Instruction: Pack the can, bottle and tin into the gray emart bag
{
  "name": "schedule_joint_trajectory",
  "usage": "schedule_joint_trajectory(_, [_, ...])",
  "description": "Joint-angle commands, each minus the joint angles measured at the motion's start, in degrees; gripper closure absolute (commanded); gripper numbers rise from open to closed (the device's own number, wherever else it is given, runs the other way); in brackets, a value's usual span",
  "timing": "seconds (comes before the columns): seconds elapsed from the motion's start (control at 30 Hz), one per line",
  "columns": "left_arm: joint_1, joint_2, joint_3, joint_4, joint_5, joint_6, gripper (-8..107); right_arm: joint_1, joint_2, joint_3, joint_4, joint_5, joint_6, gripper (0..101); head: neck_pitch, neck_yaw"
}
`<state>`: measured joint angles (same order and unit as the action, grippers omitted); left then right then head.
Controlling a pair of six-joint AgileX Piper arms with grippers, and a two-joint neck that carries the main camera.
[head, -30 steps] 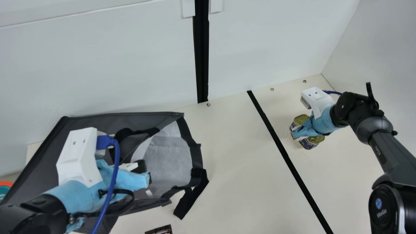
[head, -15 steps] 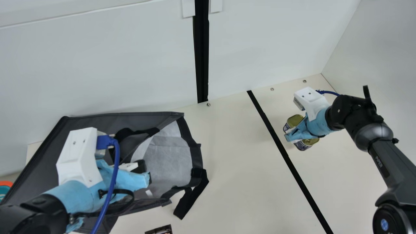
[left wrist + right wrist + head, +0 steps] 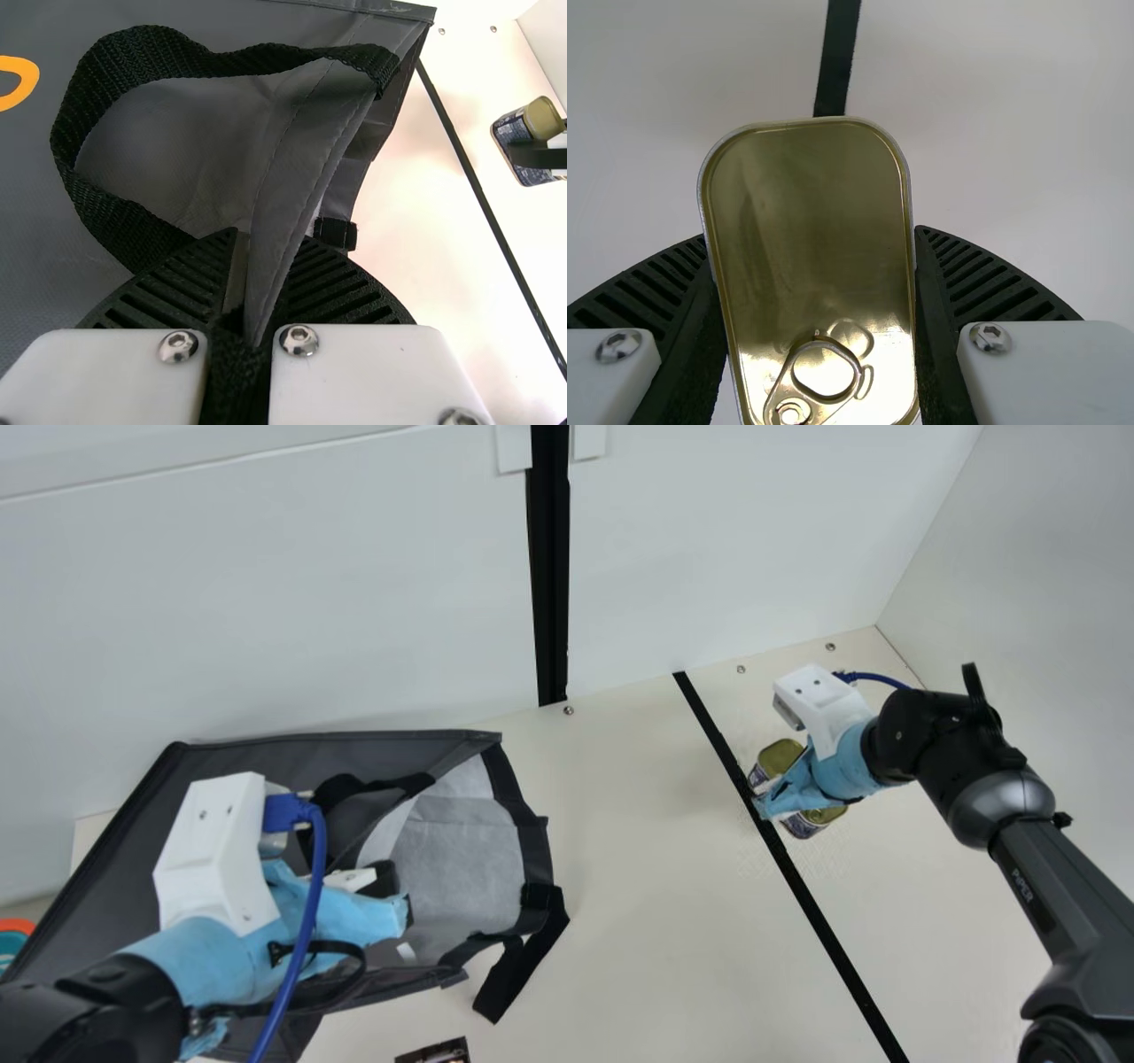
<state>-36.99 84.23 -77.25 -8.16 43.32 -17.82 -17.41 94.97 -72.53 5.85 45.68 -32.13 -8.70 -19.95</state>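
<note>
The tin (image 3: 780,755) is sitting clamped in the right gripper (image 3: 778,801), its two ribbed fingers pressing against the long sides of the gold lid's rim, and the ring pull (image 3: 824,372) is facing up at the wrist camera. Compared with the earlier frames, tin and gripper are travelling together toward the bag (image 3: 381,753): a second ago they were standing clear of the black strip (image 3: 833,939) on the table (image 3: 638,868), and now they are coming right up to it, the fingertips overlapping it in the main view. Whether the tin is touching the table, I cannot tell. The bag is lying as it was, and the left gripper (image 3: 399,903) is keeping its place there. In the left wrist view that gripper (image 3: 250,297) is squeezing a fold of the bag's gray edge between its fingers, while a black handle (image 3: 133,66) is looping over the fabric beside it. The bag's mouth is gaping toward the tin's side, showing pale lining (image 3: 461,859); a small white piece (image 3: 406,952) is showing inside, and what the deeper part is holding, I cannot tell. Farther out, a dark printed item (image 3: 434,1052) is lying near the bag, and an orange-and-teal thing (image 3: 12,939) is peeking in at the main view's left edge.
</note>
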Motion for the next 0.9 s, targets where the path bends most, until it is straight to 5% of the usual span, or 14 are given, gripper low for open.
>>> schedule_joint_trajectory(0.0, [0.0, 0.0, 0.0, 0.0, 0.0, 0.0, 89, 0.4, -0.28, -0.01, 0.02, 0.1, 0.1, 101, -1.3, -0.05])
schedule_joint_trajectory(0.87, [0.0, 0.0, 0.0, 0.0, 0.0, 0.0, 89, 5.64, -6.07, 3.97, 0.98, 1.29, -0.22, 101, -1.3, -0.05])
